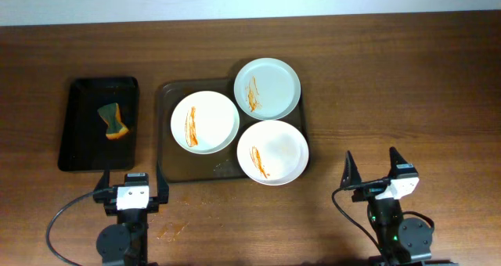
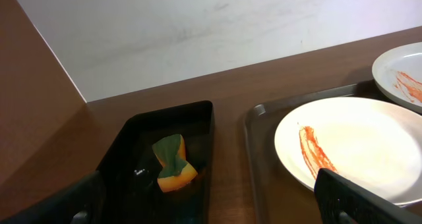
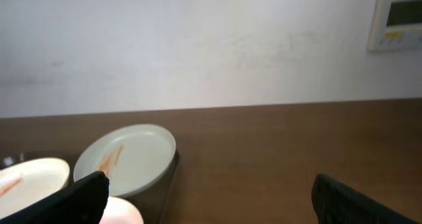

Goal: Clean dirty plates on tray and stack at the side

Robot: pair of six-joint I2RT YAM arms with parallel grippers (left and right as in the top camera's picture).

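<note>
Three white plates lie on the dark tray (image 1: pixel 168 137), each streaked with orange-red sauce: a left one (image 1: pixel 205 122), a faintly bluish far one (image 1: pixel 268 88) overhanging the tray's rim, and a near right one (image 1: pixel 273 152). My left gripper (image 1: pixel 131 180) is open and empty near the table's front, just before the tray's left corner. My right gripper (image 1: pixel 371 170) is open and empty, to the right of the tray. The left wrist view shows the left plate (image 2: pixel 362 145) and the tray's rim (image 2: pixel 254 118). The right wrist view shows the far plate (image 3: pixel 128 158).
A narrow black tray (image 1: pixel 82 125) at the left holds a green and orange sponge (image 1: pixel 113 120), also in the left wrist view (image 2: pixel 173 162). Orange smears (image 1: pixel 170 230) mark the table near my left arm. A wall panel (image 3: pixel 397 20) hangs at the back right.
</note>
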